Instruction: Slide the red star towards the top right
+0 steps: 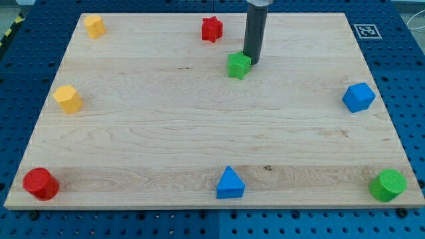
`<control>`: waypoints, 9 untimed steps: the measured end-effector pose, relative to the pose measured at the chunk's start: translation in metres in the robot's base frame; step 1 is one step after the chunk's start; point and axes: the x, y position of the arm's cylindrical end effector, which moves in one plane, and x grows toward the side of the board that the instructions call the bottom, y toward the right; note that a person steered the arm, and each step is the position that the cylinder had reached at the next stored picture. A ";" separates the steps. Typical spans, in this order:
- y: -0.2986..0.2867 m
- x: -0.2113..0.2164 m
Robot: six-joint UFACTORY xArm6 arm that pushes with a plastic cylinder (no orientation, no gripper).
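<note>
- My tip (251, 62) is the lower end of a straight dark rod coming down from the view's top; there is no pincer on this arm, so nothing opens, closes or holds anything.
- The tip sits at the right upper edge of the green star (238, 65), touching it or just beside it; I cannot tell which.
- The red star (211, 28) lies near the desk's top edge, up and to the view's left of the green star and apart from the tip.
- A yellow block (94, 26) sits in the top left corner of the desk (199, 126).
- A second yellow block (67, 98) lies by the left edge, about halfway down.
- A blue block (358, 97) lies by the right edge, about halfway down.
- A red cylinder (40, 183) stands in the bottom left corner.
- A blue triangle (230, 183) lies near the bottom edge, around the middle.
- A green cylinder (387, 184) stands in the bottom right corner.
- A black-and-white marker (367, 30) sits just off the desk's top right corner.
</note>
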 end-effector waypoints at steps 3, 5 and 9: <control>-0.041 -0.018; -0.091 -0.039; -0.148 -0.107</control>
